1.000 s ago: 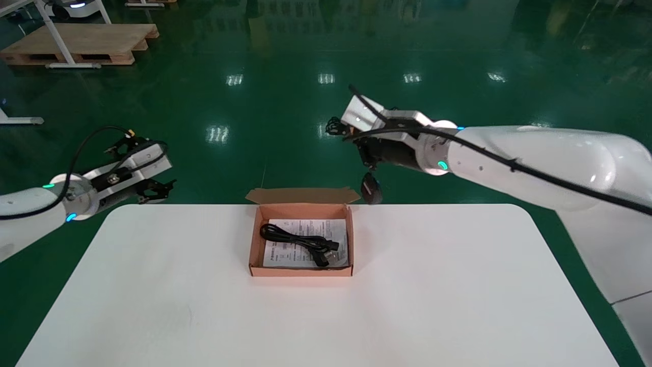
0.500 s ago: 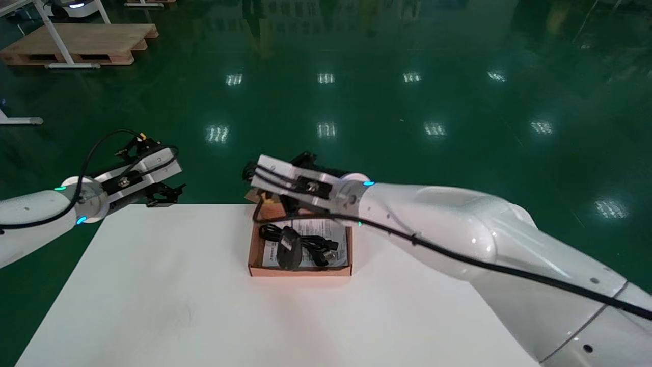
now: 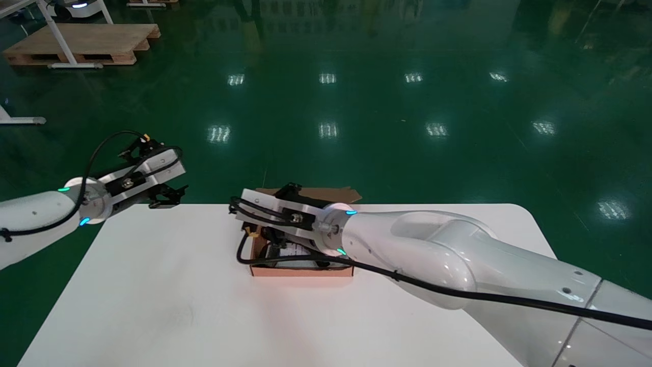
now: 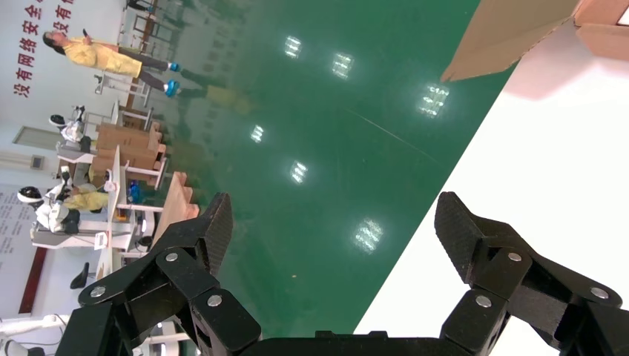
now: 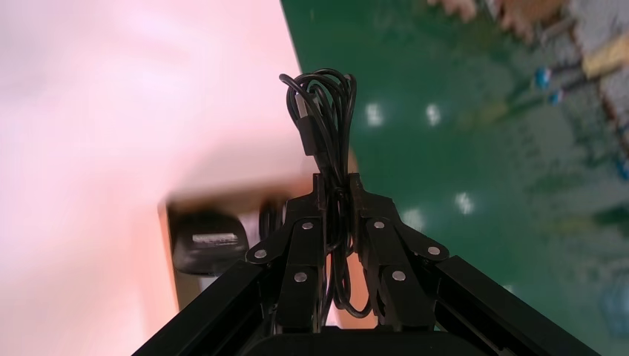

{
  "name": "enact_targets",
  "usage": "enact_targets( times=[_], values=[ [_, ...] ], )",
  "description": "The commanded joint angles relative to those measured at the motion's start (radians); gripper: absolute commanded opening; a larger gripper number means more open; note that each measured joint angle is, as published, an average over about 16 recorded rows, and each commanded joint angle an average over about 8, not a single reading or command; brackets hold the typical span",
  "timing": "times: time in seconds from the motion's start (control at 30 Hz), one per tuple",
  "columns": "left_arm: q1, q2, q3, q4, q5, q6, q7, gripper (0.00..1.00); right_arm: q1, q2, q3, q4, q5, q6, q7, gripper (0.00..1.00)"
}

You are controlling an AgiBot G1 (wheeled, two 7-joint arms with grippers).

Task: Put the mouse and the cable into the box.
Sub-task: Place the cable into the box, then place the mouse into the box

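Right gripper point(image 5: 337, 183) fingers pinch the coiled black cable point(image 5: 323, 111) mid-bundle, low over the cardboard box point(image 3: 300, 270). The mouse point(image 5: 204, 248) appears to lie inside. Cable judged light and floppy; mid-coil hold suits. Left gripper point(image 4: 334, 222) parked, fingers spread.

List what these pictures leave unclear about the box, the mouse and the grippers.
Box inside: in the head view the right arm covers nearly all of it, so the contents are unclear.
Mouse: in the right wrist view it is a blurred dark shape beyond the right gripper, which is shut on a cable. Resting or hanging, cannot tell.
Left gripper: open, parked by the table corner, nothing hidden.
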Motion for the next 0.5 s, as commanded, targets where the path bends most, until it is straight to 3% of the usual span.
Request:
enact_targets(
  times=[0.03,0.2,0.27,0.5],
  values=[
    [0.002,-0.003,0.003,-0.009,0.016,0.001,-0.020,1.00,0.003,-0.001,-0.031,-0.027,-0.003,0.010,0.024,0.17],
    [0.005,-0.007,0.005,-0.024,0.042,0.001,-0.052,1.00,-0.001,-0.002,-0.067,-0.069,-0.031,0.048,0.079,0.80],
    [0.005,-0.008,0.006,-0.027,0.047,0.001,-0.057,1.00,-0.002,-0.003,-0.075,-0.075,-0.037,0.058,0.088,1.00],
    [0.006,-0.009,0.006,-0.028,0.049,0.001,-0.056,1.00,-0.003,-0.003,-0.074,-0.077,-0.040,0.063,0.087,1.00]
  ],
)
